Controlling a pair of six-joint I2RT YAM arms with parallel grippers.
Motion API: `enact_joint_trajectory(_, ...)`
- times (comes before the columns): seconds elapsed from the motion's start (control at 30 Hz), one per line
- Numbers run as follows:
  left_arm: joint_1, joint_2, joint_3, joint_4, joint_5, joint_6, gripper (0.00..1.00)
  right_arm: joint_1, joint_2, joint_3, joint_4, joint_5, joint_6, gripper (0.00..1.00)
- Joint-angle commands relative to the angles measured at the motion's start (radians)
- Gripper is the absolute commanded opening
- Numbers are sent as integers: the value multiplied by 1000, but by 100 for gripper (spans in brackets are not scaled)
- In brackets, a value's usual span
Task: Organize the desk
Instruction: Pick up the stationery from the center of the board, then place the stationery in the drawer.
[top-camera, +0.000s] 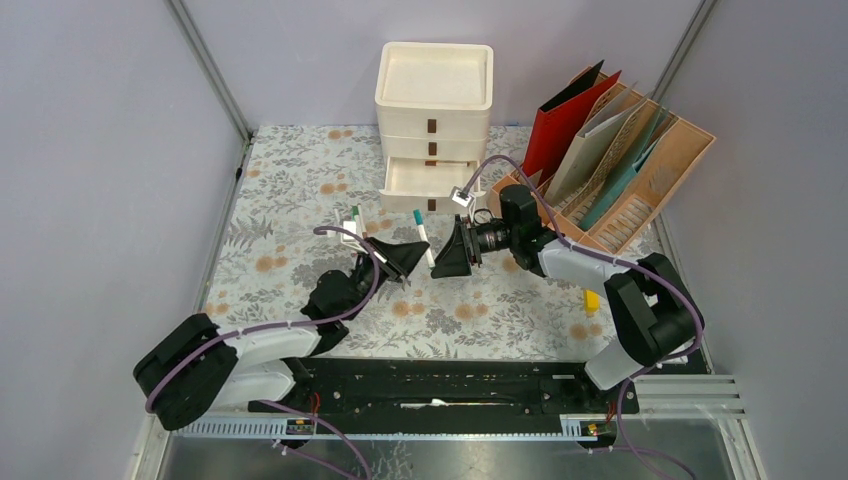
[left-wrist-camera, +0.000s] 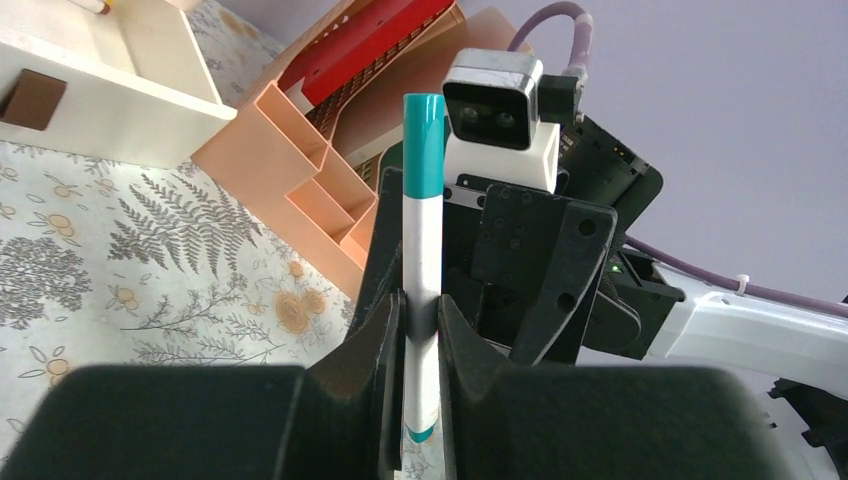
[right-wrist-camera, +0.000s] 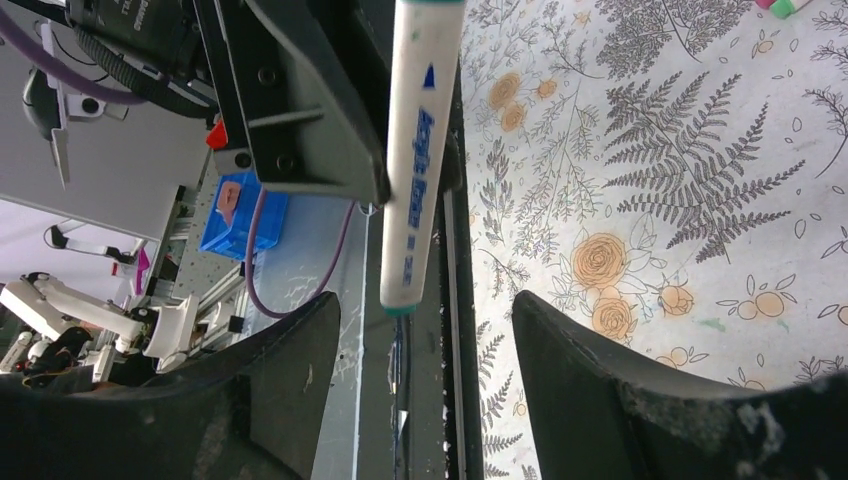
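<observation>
The desk (top-camera: 290, 200) is a tabletop under a pale fern-and-flower cloth. My left gripper (top-camera: 420, 247) is shut on a white marker with a teal cap (top-camera: 423, 236) and holds it level above the desk's middle. In the left wrist view the jaws (left-wrist-camera: 420, 305) clamp the marker (left-wrist-camera: 422, 220) near its uncapped end. My right gripper (top-camera: 441, 252) is open and faces the left one, just right of the marker. In the right wrist view the marker (right-wrist-camera: 415, 160) hangs just beyond the gap of my open right gripper (right-wrist-camera: 425, 310), untouched by the fingers (right-wrist-camera: 600, 380).
A cream drawer unit (top-camera: 435, 100) stands at the back, its bottom drawer (top-camera: 420, 180) pulled open. A peach file organizer (top-camera: 640, 175) with folders stands at the back right. A green-capped marker (top-camera: 356, 218) lies left of centre. A small yellow thing (top-camera: 592, 300) lies near the right arm.
</observation>
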Motion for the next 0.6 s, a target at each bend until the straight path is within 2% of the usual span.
enact_joint_trajectory(0.0, -39, 50, 54, 114, -66, 26, 0, 11, 2, 9, 65, 1, 42, 69)
enact_joint_trajectory(0.27, -72, 106, 86, 142, -67, 40, 0, 12, 1, 4, 86, 4, 65, 60)
enact_joint_trajectory(0.47, -76, 107, 85, 140, -65, 49, 0, 12, 10, 9, 88, -1, 66, 35)
enact_joint_trajectory(0.53, -77, 104, 82, 139, -65, 51, 0, 11, 10, 10, 88, 0, 64, 23)
enact_joint_trajectory(0.57, -76, 104, 81, 139, -65, 52, 0, 11, 10, 10, 88, 0, 62, 14)
